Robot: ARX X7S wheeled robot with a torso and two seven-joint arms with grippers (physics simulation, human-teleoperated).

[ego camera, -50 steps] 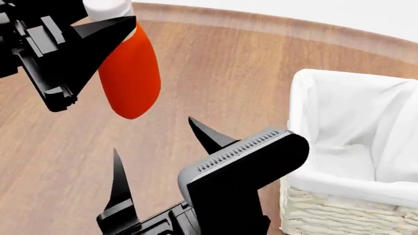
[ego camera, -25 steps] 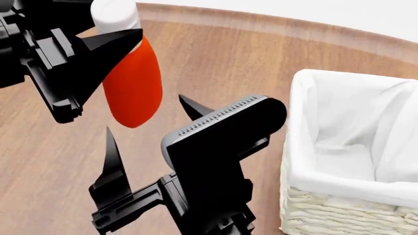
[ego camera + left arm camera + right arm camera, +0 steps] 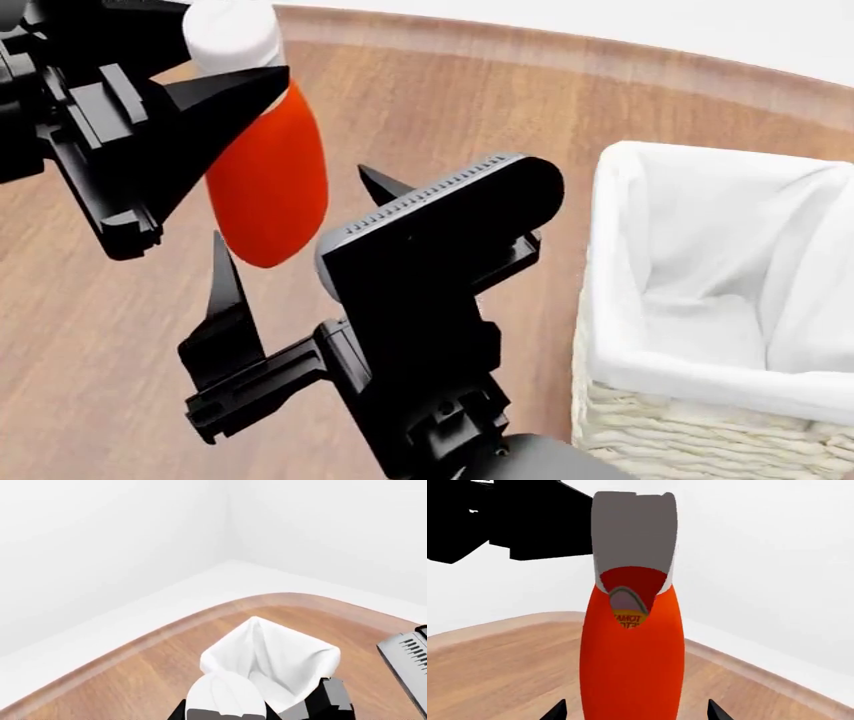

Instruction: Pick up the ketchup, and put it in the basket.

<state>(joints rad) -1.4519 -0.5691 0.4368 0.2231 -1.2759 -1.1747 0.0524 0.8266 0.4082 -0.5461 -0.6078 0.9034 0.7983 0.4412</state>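
Observation:
The ketchup (image 3: 271, 175) is an orange-red bottle with a white cap, held tilted in the air at the upper left of the head view. My left gripper (image 3: 220, 105) is shut on its upper part, near the cap. My right gripper (image 3: 294, 212) is open, with one black finger on each side of the bottle's lower end. In the right wrist view the ketchup (image 3: 632, 655) fills the middle, between the two tips of the right gripper (image 3: 635, 712). The basket (image 3: 667, 435), wicker with a white liner, stands at the right. In the left wrist view the cap (image 3: 223, 695) hides the jaws, with the basket (image 3: 293, 655) beyond it.
The round wooden table (image 3: 507, 100) lies under both arms, its curved edge running along the back. The right arm's black wrist block (image 3: 427, 250) sits between the bottle and the basket. White floor and walls lie beyond the table.
My right gripper has risen toward the bottle, and its fingers now flank the bottle's lower end. The left gripper and bottle have shifted only slightly.

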